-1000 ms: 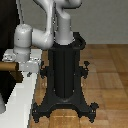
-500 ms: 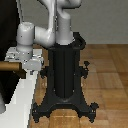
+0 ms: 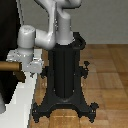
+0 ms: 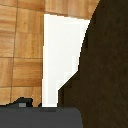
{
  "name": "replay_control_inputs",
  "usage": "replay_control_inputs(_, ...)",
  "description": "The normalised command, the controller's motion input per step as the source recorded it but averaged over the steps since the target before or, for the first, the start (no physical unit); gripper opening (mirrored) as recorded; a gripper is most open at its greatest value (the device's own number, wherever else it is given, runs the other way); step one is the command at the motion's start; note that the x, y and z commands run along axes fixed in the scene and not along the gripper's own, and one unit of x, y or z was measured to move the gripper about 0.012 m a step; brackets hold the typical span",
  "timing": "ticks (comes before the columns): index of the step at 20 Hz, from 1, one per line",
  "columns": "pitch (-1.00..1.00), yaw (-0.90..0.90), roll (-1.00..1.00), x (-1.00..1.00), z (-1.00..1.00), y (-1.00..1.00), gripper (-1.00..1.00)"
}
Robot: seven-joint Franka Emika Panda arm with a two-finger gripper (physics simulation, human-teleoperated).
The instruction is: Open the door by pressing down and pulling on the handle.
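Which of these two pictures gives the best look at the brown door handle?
The exterior view: the handle shows as a brown bar leading to the gripper at that view's left. The wrist view shows only a large dark brown blur, perhaps the handle up close, over white and wood floor.

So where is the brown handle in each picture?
Exterior view: the handle sticks out at the left edge, by the gripper.
Wrist view: the big brown blur is probably the handle, very close.
Shared landmark: the wooden floor.
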Motion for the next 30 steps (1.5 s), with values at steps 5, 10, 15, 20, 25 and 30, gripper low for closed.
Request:
replay_control_inputs(5, 0.0, 0.0, 0.0, 0.0, -0.4, 0.0, 1.0)
replay_control_inputs(10, 0.0, 0.0, 0.0, 0.0, 0.0, 0.4, 1.0)
replay_control_inputs(15, 0.0, 0.0, 0.0, 0.0, 0.0, 0.2, 1.0)
replay_control_inputs(20, 0.0, 0.0, 0.0, 0.0, 0.0, 1.0, 1.0)
replay_control_inputs(25, 0.0, 0.0, 0.0, 0.0, -0.4, 0.2, 1.0)
replay_control_inputs(30, 0.0, 0.0, 0.0, 0.0, 0.0, 0.0, 1.0)
